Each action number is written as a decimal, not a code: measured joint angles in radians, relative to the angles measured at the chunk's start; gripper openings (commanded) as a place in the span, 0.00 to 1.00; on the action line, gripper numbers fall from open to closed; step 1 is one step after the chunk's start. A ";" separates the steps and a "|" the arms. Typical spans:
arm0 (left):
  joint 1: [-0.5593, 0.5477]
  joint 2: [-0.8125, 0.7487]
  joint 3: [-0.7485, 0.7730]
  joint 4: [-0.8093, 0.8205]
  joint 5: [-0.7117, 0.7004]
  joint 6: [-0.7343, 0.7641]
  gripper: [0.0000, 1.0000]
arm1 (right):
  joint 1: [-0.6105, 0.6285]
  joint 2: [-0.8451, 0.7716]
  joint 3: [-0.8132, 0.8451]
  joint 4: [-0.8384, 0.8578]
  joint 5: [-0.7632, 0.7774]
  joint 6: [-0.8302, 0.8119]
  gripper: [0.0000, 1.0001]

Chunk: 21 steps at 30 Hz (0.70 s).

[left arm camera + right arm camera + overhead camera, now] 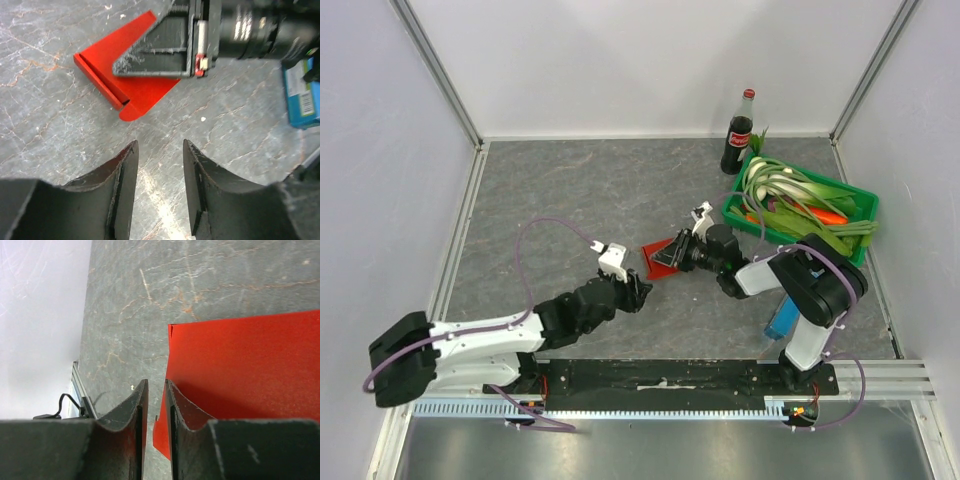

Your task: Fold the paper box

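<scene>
Well, from where I stand the red paper box (651,256) lies flat on the grey marbled table (570,190), roughly in the middle, a little toward the right side. It looks folded over on itself, with a rounded flap corner sticking out on the side nearest the left arm and a narrow raised fold along one edge.

The right gripper (669,258) lies low over the box, reaching in from the right. In its own wrist view the right gripper (156,385) has its jaws drawn narrow, and a thin red edge of the paper box (250,360) sits in the slit between them; I'd say it is pinching that edge, though the contact itself is hard to make out.

The left gripper (640,289) hangs just short of the box's near edge, not touching it. Seen from its wrist, the left gripper (160,182) has its jaws spread with bare table between them, holding nothing, and the paper box (135,95) lies just ahead.

A blue box (782,318) lies by the right arm's base. Farther back on the right stands a green crate (734,214) of leafy greens, with a dark bottle (738,135) upright behind it.
</scene>
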 measured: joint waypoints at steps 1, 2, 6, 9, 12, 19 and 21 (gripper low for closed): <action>0.016 -0.036 0.008 -0.035 0.039 -0.018 0.42 | -0.004 0.010 -0.005 0.014 0.000 0.000 0.27; 0.042 -0.062 0.023 -0.071 0.078 -0.036 0.41 | -0.009 0.023 -0.010 0.029 0.001 -0.001 0.27; 0.179 -0.064 0.098 -0.117 0.203 -0.094 0.39 | -0.026 0.106 -0.033 0.139 -0.013 0.005 0.25; 0.285 -0.013 0.140 -0.095 0.299 -0.126 0.37 | -0.037 0.161 -0.037 0.245 -0.037 0.009 0.25; 0.389 0.100 0.200 -0.057 0.397 -0.152 0.35 | -0.040 0.210 -0.034 0.329 -0.056 0.000 0.26; 0.469 0.331 0.282 0.036 0.517 -0.176 0.33 | -0.064 0.137 -0.034 0.232 -0.089 -0.058 0.36; 0.475 0.386 0.302 0.057 0.546 -0.181 0.31 | -0.089 0.075 -0.024 0.131 -0.100 -0.085 0.38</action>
